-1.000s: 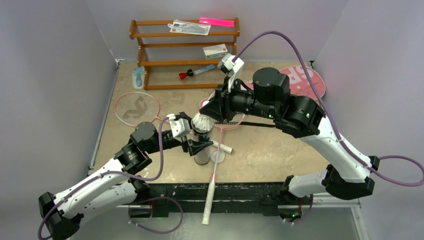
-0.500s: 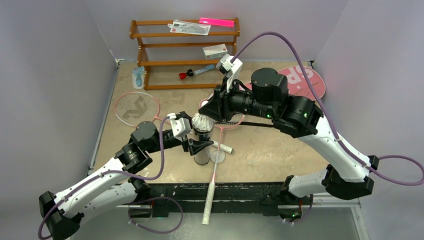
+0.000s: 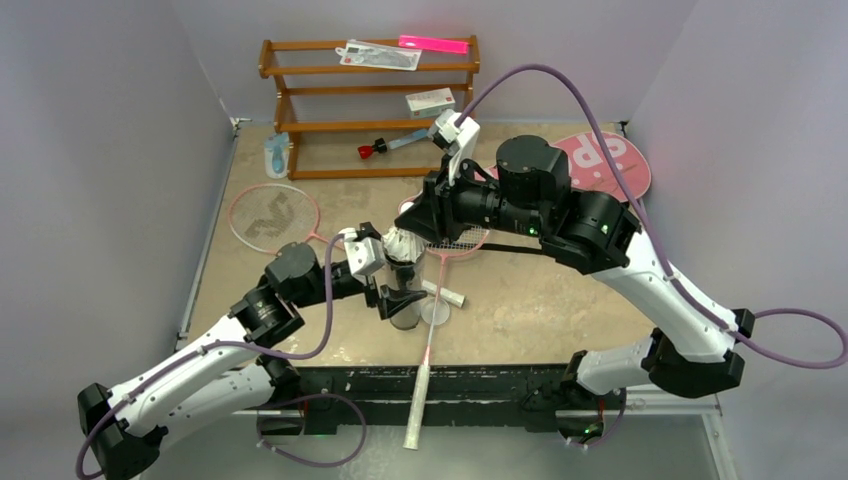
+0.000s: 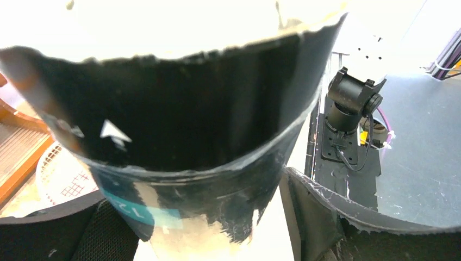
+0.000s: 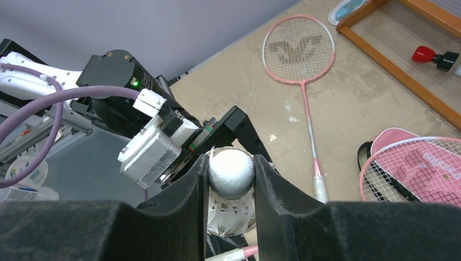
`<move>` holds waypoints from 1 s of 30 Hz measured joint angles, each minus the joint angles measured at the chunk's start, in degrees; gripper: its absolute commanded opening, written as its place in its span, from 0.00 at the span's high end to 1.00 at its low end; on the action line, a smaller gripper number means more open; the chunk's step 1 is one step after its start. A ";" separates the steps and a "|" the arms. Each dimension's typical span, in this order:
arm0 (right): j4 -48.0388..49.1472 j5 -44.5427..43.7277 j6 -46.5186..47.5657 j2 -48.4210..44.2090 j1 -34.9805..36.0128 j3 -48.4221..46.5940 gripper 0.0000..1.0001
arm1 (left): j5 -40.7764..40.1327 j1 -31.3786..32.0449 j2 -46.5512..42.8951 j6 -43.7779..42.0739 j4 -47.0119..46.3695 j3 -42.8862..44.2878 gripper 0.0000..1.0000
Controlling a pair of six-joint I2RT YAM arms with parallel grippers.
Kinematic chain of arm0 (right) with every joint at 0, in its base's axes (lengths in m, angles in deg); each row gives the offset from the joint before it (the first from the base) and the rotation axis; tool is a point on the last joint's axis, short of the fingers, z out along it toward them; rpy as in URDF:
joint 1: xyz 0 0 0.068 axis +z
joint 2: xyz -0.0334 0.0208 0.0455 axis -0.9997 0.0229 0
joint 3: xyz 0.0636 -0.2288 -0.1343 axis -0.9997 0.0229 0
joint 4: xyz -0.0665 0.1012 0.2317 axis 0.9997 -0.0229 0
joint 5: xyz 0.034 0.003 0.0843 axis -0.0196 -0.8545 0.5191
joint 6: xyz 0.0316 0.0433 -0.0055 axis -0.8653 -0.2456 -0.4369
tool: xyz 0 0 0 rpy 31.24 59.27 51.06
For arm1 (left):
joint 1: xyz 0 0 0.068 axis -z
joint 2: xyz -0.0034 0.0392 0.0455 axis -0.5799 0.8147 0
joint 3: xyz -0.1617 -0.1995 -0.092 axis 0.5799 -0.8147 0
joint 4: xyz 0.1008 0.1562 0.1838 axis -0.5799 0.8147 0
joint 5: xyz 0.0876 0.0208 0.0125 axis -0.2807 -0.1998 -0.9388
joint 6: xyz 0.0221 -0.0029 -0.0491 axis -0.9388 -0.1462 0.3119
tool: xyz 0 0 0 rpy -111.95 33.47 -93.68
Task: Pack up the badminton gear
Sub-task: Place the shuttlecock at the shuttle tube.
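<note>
My left gripper (image 3: 398, 292) is opening around the long black tube (image 3: 405, 300), which is upright near the table's front; the tube fills the left wrist view (image 4: 190, 119). My right gripper (image 3: 408, 240) is shut on a white shuttlecock (image 3: 403, 245) by its cork (image 5: 231, 173), right at the tube's mouth with its feathers spreading below the cork. One pink racket (image 3: 272, 215) lies at the left. The second racket (image 3: 455, 240) lies under my right arm, its handle (image 3: 417, 420) over the front edge. The pink bag (image 3: 612, 160) lies at the back right.
A wooden rack (image 3: 370, 95) stands at the back with a small white box (image 3: 430, 100) and pink items on it; a red-capped blue tool (image 3: 385, 147) lies on its bottom shelf. A small clear lid (image 3: 435, 312) lies by the tube.
My right gripper has barely moved, with the shuttlecock still at the tube's mouth. My left gripper has opened wider around the tube.
</note>
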 measured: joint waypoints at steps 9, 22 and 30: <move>-0.02 0.48 -0.02 1.11 0.00 -0.61 1.00 | -0.48 0.00 -2.84 0.09 2.64 0.02 0.14; 0.00 0.63 -0.02 1.11 0.00 -0.66 1.00 | -0.92 0.00 -2.19 1.73 7.91 9.86 0.11; 0.02 0.63 -0.02 1.11 0.00 -0.66 1.00 | -1.11 0.00 -1.40 4.55 8.09 12.17 0.09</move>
